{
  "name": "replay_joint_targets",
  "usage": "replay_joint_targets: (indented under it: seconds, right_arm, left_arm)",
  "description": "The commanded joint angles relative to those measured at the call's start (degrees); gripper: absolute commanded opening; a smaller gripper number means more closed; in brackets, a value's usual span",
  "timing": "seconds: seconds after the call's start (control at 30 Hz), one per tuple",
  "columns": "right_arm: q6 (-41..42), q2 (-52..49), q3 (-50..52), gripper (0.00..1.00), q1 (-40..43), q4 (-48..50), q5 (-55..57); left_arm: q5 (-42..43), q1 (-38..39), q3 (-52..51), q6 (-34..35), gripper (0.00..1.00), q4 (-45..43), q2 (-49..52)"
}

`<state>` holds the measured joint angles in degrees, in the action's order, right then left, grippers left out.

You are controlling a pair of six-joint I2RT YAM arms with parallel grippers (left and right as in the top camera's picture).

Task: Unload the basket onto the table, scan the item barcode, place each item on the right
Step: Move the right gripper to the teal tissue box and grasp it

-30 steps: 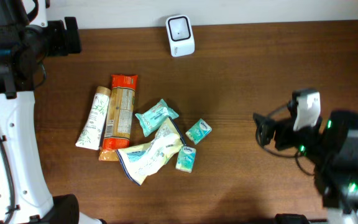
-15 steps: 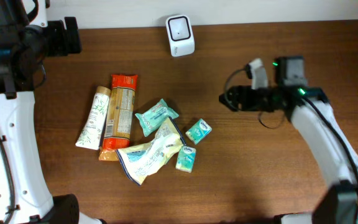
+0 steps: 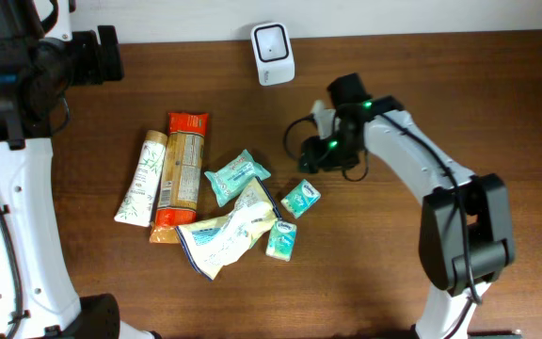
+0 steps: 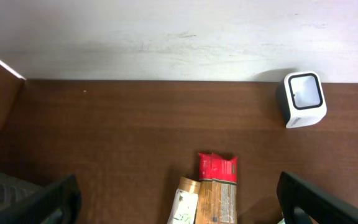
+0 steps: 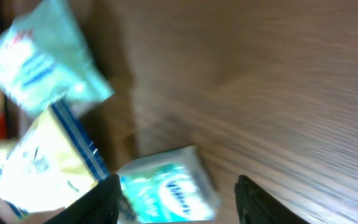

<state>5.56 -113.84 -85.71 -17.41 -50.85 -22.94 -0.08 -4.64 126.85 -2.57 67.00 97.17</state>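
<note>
I had swung the right arm in from the worktop's (image 3: 516, 85) right side | right pincer (image 3: 299, 162) hung just over the small teal tissue pack (image 3: 300, 198), jaws apart but narrowing, nothing gripped | left pincer (image 3: 106, 55) wide apart, idle | pack lay well apart from the barcode scanner (image 3: 273, 54): grasp likely next

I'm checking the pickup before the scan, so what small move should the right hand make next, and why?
Probably ease the right hand down and forward onto the small teal pack. Overhead, the hand sits just short of that pack, not on it; the wrist view, though blurred, shows the pack ahead between the spread fingers, nothing gripped yet.
</note>
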Motion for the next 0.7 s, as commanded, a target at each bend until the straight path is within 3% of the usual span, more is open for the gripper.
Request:
replay_joint_targets:
  seconds: [0.0, 0.2, 0.3, 0.4, 0.5, 0.67]
  right_arm:
    - [-6.6, -1.7, -0.6, 0.66, -4.7, -2.0, 7.7]
    - [-9.9, -6.8, -0.6, 0.63, -6.6, -2.3, 12.3]
    - [-9.6, -7.4, -0.7, 0.29, -6.4, -2.3, 12.0]
    - [-5.2, -6.9, -2.4, 0.04, -5.7, -3.0, 12.0]
    - [0.2, -6.2, -6.5, 0.04, -3.3, -6.5, 11.4]
    - [17.5, -6.1, -8.6, 0.04, 4.0, -10.5, 11.6]
  left_arm:
    - [-0.3, 0.0, 0.7, -0.7, 0.99, 0.0, -0.4]
    - [-0.3, 0.0, 0.7, -0.7, 0.99, 0.0, -0.4]
    - [-0.4, 0.0, 0.7, -0.7, 0.99, 0.0, -0.4]
    - [-0.3, 0.0, 0.7, -0.7, 0.99, 0.0, -0.4]
    - [-0.4, 0.0, 0.7, -0.7, 0.99, 0.0, -0.4]
    - [-0.3, 0.0, 0.7, -0.7, 0.99, 0.0, -0.4]
